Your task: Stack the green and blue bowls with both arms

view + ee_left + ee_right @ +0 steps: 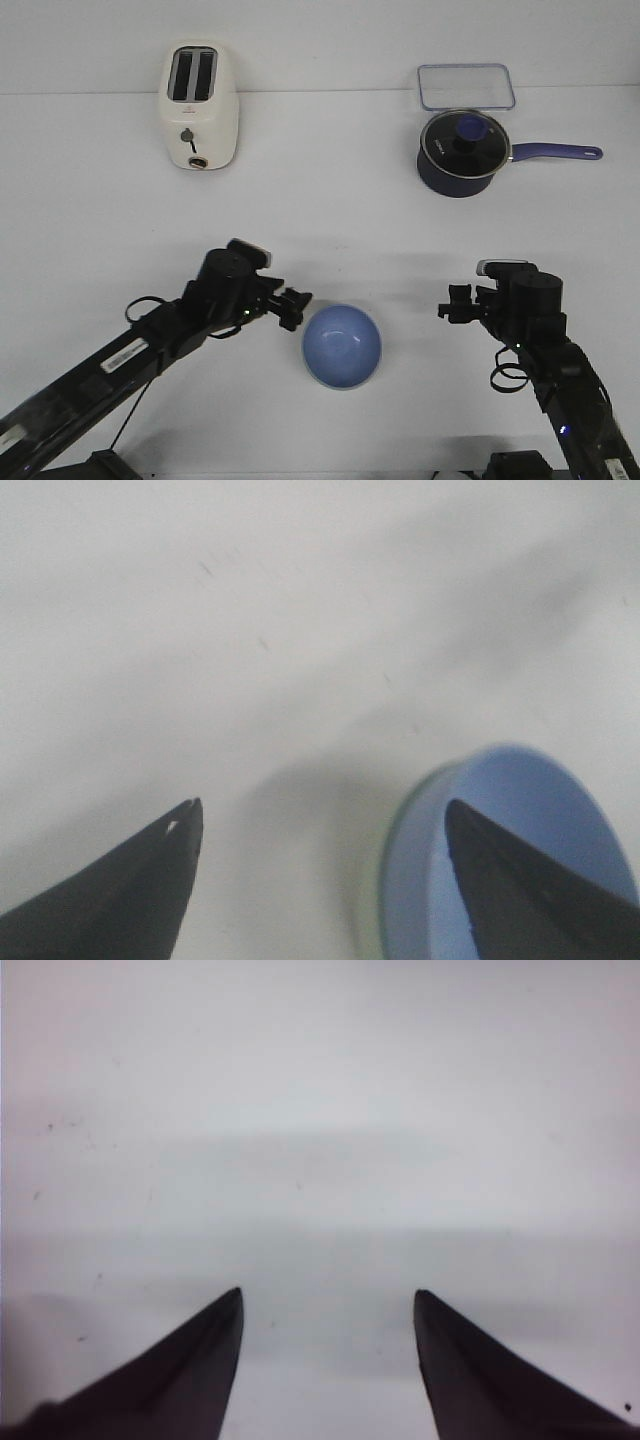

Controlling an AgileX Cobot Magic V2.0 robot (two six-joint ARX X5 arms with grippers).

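The blue bowl (341,346) sits on the white table at the front centre. In the left wrist view the blue bowl (540,800) has a thin pale green rim (380,900) around its outside, so it seems to sit nested in the green bowl. The front view shows no green. My left gripper (297,307) is open and empty just left of the bowl; in its wrist view (322,804) one finger overlaps the bowl's inside. My right gripper (449,306) is open and empty to the right of the bowl, apart from it, over bare table (328,1292).
A cream toaster (198,106) stands at the back left. A dark navy lidded saucepan (462,150) with its handle pointing right stands at the back right, with a clear lidded container (466,86) behind it.
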